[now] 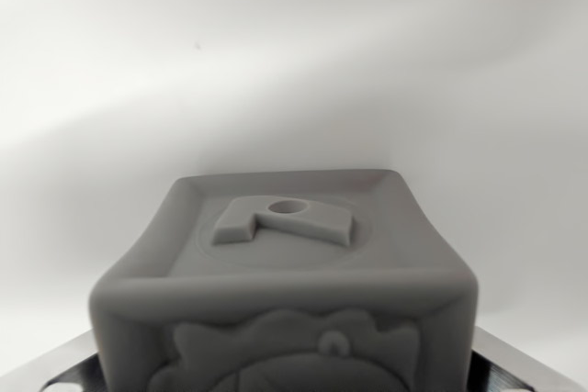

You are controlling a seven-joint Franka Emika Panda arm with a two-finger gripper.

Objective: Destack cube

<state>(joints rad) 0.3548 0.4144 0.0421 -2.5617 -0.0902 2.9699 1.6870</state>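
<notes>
A grey cube (285,254) fills the lower middle of the wrist view, very close to the camera. Its top face has a raised rim and a raised angular shape with a round hole; its near face carries a relief figure, cut off by the bottom edge. My gripper (287,369) is shut on this cube. One dark finger (50,372) shows at the wrist view's lower left and the other finger (528,364) at the lower right, each against a side of the cube. No second cube is visible; whatever lies under the held cube is hidden.
Behind the cube lies a plain white surface (294,61) with a soft grey shadow around the cube. A faint pinkish tint runs along the top edge.
</notes>
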